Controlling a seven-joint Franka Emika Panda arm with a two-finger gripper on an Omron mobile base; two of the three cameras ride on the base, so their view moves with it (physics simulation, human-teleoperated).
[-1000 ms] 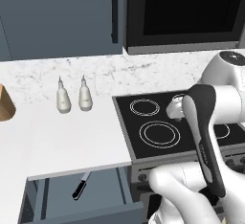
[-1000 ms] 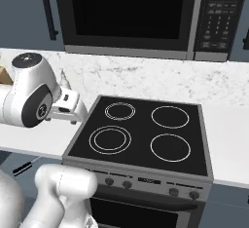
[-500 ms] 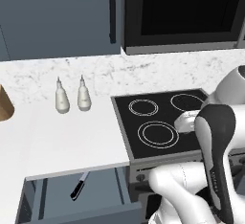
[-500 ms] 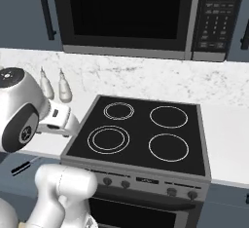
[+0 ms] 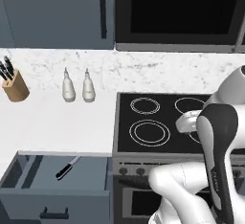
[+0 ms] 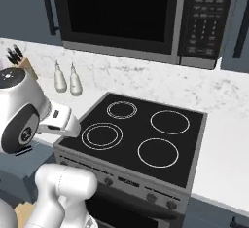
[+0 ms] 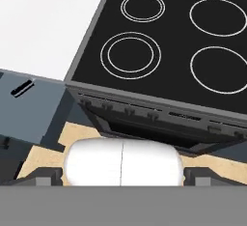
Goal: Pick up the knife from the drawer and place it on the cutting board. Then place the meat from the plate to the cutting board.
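The drawer (image 5: 52, 182) stands pulled open below the counter, left of the stove. The knife (image 5: 67, 167) lies inside it, black handle nearest, blade pointing to the counter. In the hand view the drawer (image 7: 34, 111) shows at the left with the knife's handle (image 7: 22, 88) in it. My gripper (image 7: 123, 176) hangs open in front of the stove, fingertips (image 7: 46, 176) wide apart with nothing between them. The hand (image 5: 187, 121) is well right of the drawer and shows low on the left (image 6: 61, 122) in the right base view. The cutting board, the meat and the plate are out of view.
A black stove top (image 5: 158, 122) with several rings fills the counter's right part. Two white bottles (image 5: 77, 86) stand at the back wall, and a tan knife block (image 5: 14, 88) at the far left. A microwave (image 6: 121, 12) hangs above the stove.
The whole scene has turned a little in both base views, so the camera has moved; more of the knife block shows. The arm has swung lower. The gripper stays open.
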